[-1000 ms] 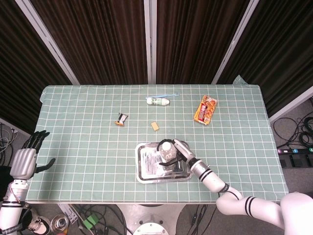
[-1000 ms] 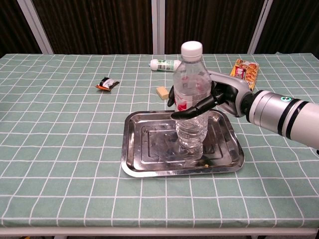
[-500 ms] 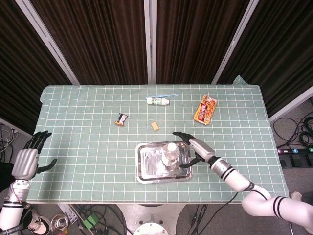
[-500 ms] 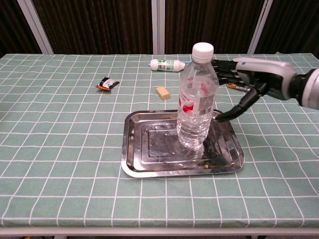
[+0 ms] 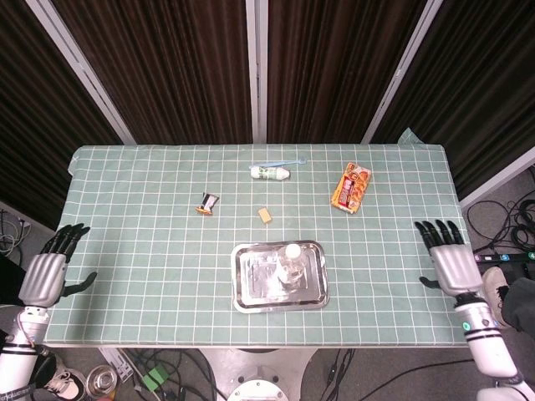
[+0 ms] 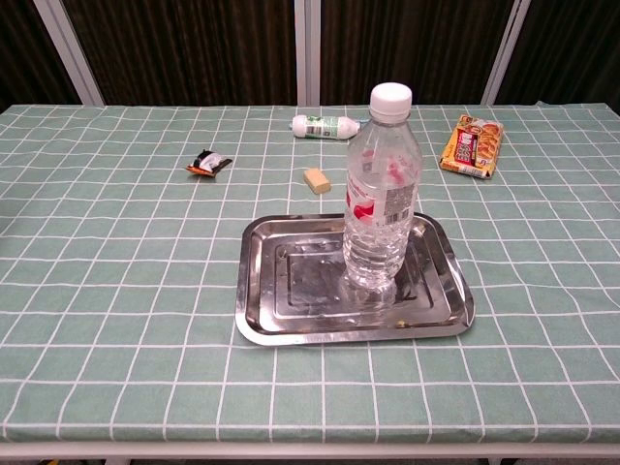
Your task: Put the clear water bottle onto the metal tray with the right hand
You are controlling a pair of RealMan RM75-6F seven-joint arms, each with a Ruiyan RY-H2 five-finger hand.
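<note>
Since half a second ago the right hand point(image 5: 446, 256) has let go and pulled away from the bottle to the right edge of the table point(image 5: 125, 251), where it now hangs over the cloth with fingers spread and nothing in them. It shows only in the head view; the chest view no longer catches it.

Nearest the robot, the metal tray point(image 6: 281, 320) lies flat on the green checked cloth, and the clear water bottle point(image 6: 380, 203) stands upright on its right half, white cap on, touched by neither hand. At the left edge the left hand point(image 5: 43, 272) hangs off the table, fingers apart and empty.

Beyond the tray lies a small tan block point(image 6: 316, 180), with a dark crumpled wrapper point(image 6: 207, 162) further left. Farther back a white tube point(image 6: 322, 125) lies on its side, and an orange snack packet point(image 6: 472, 145) rests well to its right.
</note>
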